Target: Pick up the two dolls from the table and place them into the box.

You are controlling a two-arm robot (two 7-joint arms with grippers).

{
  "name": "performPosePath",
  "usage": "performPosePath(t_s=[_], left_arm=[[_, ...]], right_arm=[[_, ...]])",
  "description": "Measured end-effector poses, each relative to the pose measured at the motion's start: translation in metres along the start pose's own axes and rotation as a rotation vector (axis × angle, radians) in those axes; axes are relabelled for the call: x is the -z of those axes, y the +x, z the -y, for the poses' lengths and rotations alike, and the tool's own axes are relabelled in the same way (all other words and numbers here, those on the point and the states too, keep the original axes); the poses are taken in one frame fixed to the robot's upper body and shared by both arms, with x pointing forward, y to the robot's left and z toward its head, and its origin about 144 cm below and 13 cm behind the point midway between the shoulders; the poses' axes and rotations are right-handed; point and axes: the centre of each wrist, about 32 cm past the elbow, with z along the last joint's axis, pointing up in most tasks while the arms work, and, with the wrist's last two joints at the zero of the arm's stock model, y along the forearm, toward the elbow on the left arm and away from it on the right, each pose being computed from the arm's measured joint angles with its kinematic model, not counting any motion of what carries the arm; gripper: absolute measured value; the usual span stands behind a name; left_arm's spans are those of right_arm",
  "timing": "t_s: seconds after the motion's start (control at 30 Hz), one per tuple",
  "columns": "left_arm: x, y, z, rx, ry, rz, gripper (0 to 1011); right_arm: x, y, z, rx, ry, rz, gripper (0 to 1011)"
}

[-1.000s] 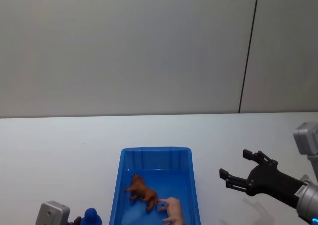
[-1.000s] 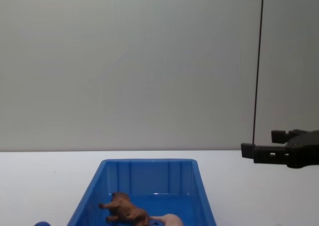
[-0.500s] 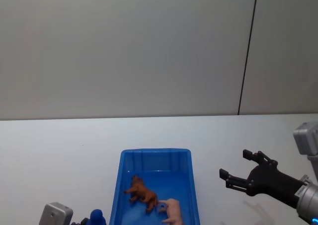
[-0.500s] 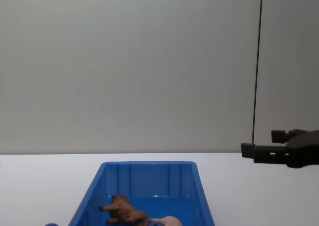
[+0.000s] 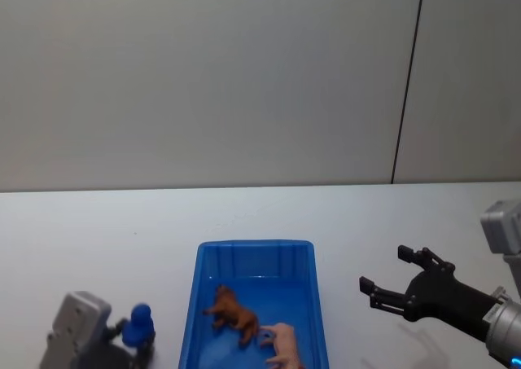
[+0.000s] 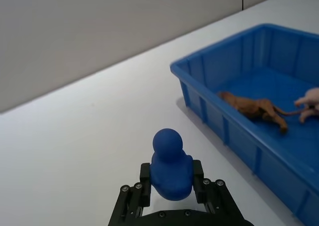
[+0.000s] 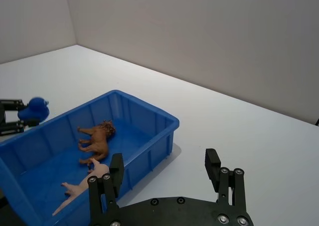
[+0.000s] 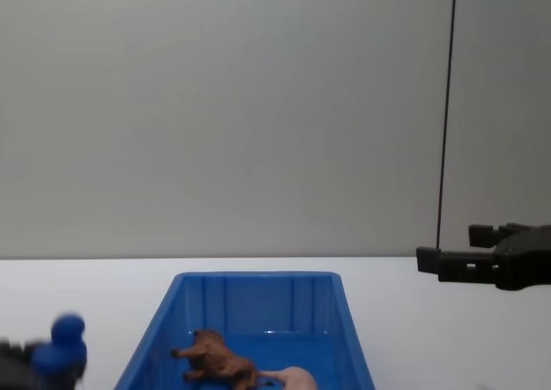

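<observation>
The brown lion doll (image 5: 232,312) and the pale pink pig doll (image 5: 283,346) lie side by side on the floor of the blue box (image 5: 252,245), which stands on the white table (image 5: 98,230). My left gripper (image 5: 134,338) hovers just left of the box, shut on a small blue rounded toy (image 5: 138,324). In the left wrist view that toy (image 6: 168,161) sits between the fingers, with the lion (image 6: 251,106) and pig (image 6: 310,99) beyond. My right gripper (image 5: 384,270) hangs open right of the box, holding nothing.
A plain grey wall with a dark vertical seam (image 5: 405,84) stands behind the table. White tabletop stretches to both sides of the box and behind it.
My left gripper has risen and drifted left with the blue toy in it. The right gripper, the box and both dolls have stayed put.
</observation>
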Motion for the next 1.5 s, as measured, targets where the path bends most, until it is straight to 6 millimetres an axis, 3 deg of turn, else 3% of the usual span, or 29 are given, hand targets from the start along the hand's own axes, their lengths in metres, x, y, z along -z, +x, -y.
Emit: performPosePath(t_s=[0.27,0.7,1.1,1.37,1.5], left_arm=[[-0.040,0.018,0.003,-0.014,-0.060,0.093,440],[-0.076,0.020,0.027,0.055,-0.156,0.162,366],[-0.090,0.007,0.056,0.177,-0.247,0.175,793],[-0.092,0.002,0.068,0.238,-0.310,0.175,996],[-0.093,0.001,0.071,0.255,-0.335,0.173,1002]], right_arm=[[0.000,0.000,0.000,0.000,0.000,0.000,1001],[0.000,0.000,0.000,0.000,0.000,0.000,1001],[0.000,0.000,0.000,0.000,0.000,0.000,1001],[0.000,0.000,0.000,0.000,0.000,0.000,1001],[0.000,0.000,0.000,0.000,0.000,0.000,1001]])
